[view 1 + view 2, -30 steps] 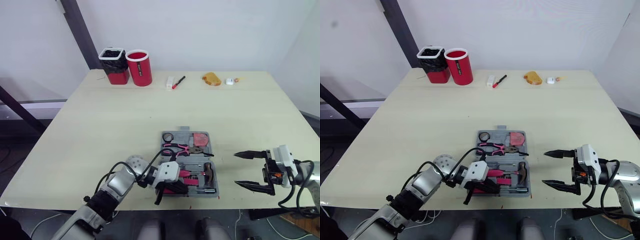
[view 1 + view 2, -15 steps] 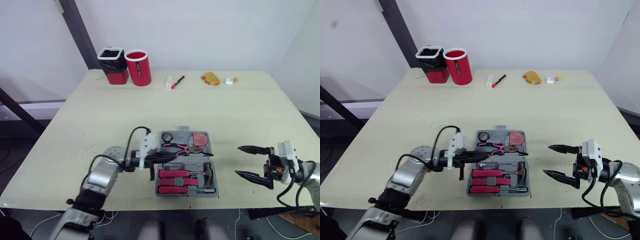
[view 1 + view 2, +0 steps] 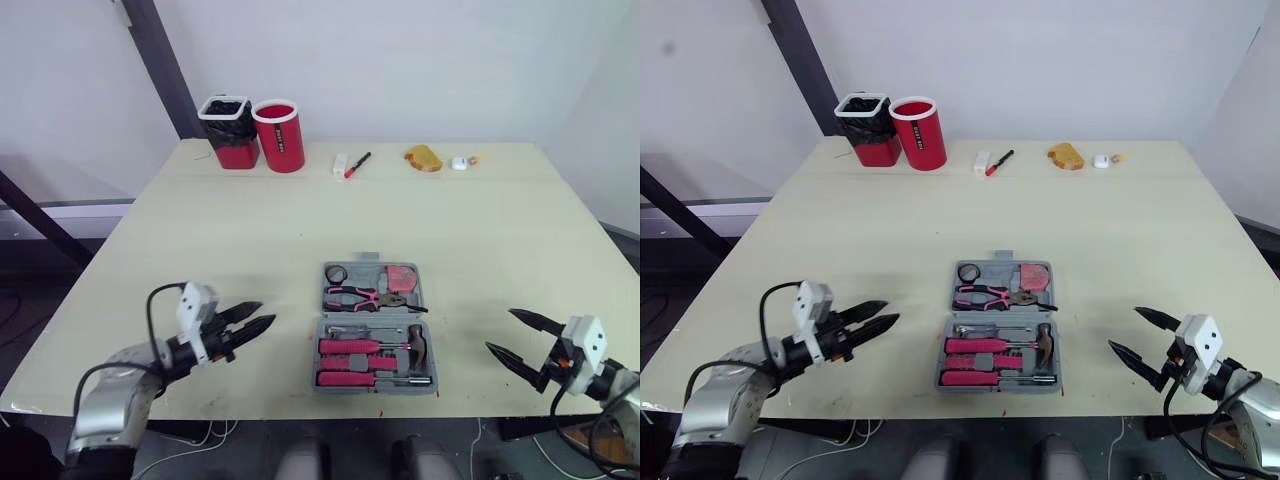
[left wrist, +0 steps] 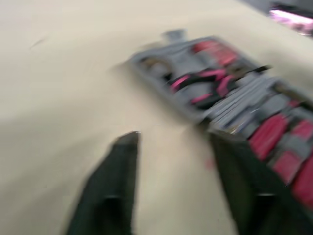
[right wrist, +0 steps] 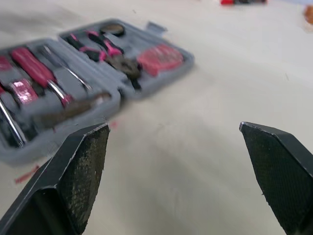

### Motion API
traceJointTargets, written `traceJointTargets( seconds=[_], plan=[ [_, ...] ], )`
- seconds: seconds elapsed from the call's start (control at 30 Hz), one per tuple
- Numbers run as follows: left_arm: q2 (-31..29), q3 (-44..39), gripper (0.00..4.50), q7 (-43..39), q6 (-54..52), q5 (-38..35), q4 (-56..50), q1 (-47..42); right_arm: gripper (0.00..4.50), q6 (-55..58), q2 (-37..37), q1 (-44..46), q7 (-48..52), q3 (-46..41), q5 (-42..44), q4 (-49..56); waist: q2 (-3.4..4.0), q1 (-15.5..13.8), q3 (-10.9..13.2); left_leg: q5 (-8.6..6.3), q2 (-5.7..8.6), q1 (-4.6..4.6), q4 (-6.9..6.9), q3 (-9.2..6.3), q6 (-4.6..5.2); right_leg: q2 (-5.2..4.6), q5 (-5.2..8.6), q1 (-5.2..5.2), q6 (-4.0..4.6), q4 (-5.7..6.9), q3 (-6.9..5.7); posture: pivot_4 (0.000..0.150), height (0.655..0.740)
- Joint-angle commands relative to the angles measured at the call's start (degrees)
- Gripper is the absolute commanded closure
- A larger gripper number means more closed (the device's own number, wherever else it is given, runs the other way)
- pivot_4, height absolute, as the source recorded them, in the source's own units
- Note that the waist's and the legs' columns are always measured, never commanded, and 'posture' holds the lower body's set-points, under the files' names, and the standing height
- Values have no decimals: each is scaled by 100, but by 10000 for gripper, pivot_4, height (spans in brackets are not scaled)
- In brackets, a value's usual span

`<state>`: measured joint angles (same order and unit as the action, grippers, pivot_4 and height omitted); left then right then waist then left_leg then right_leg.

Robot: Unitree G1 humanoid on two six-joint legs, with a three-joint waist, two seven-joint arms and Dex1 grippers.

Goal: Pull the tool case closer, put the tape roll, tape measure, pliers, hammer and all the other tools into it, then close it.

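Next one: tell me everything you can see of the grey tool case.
The grey plastic tool case lies open and flat near the front edge of the pale table, in two moulded halves. The far half holds a black tape roll, pink-handled pliers and a red tape measure; the near half holds pink-handled screwdrivers and a hammer. The left gripper and the right gripper, both open, stand clear of it.

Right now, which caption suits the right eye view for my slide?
Open tool case holding tools on the table, left gripper and right gripper open, clear of it.
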<state>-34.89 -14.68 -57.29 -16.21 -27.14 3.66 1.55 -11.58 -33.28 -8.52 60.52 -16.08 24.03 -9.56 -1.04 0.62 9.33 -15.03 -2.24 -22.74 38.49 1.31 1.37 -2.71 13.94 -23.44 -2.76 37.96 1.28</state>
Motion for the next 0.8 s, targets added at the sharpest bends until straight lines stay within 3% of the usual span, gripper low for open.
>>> traceJointTargets(
  seconds=[0.03,0.07,0.4,0.8],
  plan=[
    [-111,-402,2102,25,299,9,33,392,0,-154,-28,-320,-67,-377,149,60,-1,1,0,0,0,0,0,0,0,0,0,0,1,0,0,1500,7371],
    [-127,-496,430,59,350,22,65,527,0,-158,-28,-445,-69,-445,179,62,-1,1,-1,0,-1,0,0,0,0,0,1,0,1,-1,0,1500,7371],
    [-6,-898,430,277,496,-117,-129,1174,0,-14,-44,-1217,-116,-837,335,27,-1,-1,-8,-1,-3,8,-6,-1,0,-6,14,0,24,-3,7,1500,7371],
    [-316,27,430,64,673,543,260,-67,0,209,-88,56,-347,74,-330,-31,1,7,-11,0,0,7,-5,9,-1,-2,1,0,3,-1,5,1500,7371]
  ],
)
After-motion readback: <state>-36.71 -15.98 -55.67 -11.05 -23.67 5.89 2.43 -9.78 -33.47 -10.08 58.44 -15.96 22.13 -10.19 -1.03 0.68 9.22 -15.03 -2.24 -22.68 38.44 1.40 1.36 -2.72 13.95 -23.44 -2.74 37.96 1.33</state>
